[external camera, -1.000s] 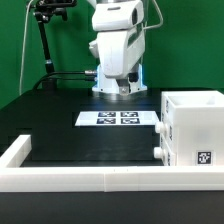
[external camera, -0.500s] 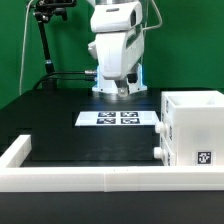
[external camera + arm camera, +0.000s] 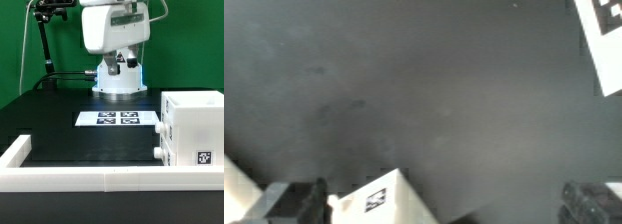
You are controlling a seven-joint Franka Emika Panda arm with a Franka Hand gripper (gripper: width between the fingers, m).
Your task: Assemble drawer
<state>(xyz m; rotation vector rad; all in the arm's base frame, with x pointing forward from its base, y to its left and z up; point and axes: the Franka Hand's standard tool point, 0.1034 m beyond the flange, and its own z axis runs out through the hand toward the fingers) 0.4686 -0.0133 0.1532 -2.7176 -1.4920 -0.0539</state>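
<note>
A white Franka Panda arm (image 3: 115, 35) stands at the far side of a black table (image 3: 80, 140), at about twelve o'clock in the exterior view. Its upper body fills the top centre of the picture, above its round base. The gripper itself can be made out in this view.

The drawer (image 3: 192, 130), a tall white boxy shell, sits at about four o'clock, at the exterior view's right. Two small round knobs show on its front face, and a black-and-white square tag (image 3: 205, 157) is on its near side low down.

The marker board (image 3: 119, 118), flat and white with four tags, lies at the centre of the table, just short of the arm's base and a little apart from the drawer.

A long low white rail (image 3: 75, 178) runs across the near edge, from about seven to five o'clock, with a short arm turning back on the exterior view's left.

In the wrist view, dark table fills most of the picture. Two blurred dark fingertips (image 3: 283, 198) sit at opposite lower corners, well apart, so the gripper (image 3: 438, 200) is spread wide and holds nothing. A white tagged corner (image 3: 388, 197) shows between them.
</note>
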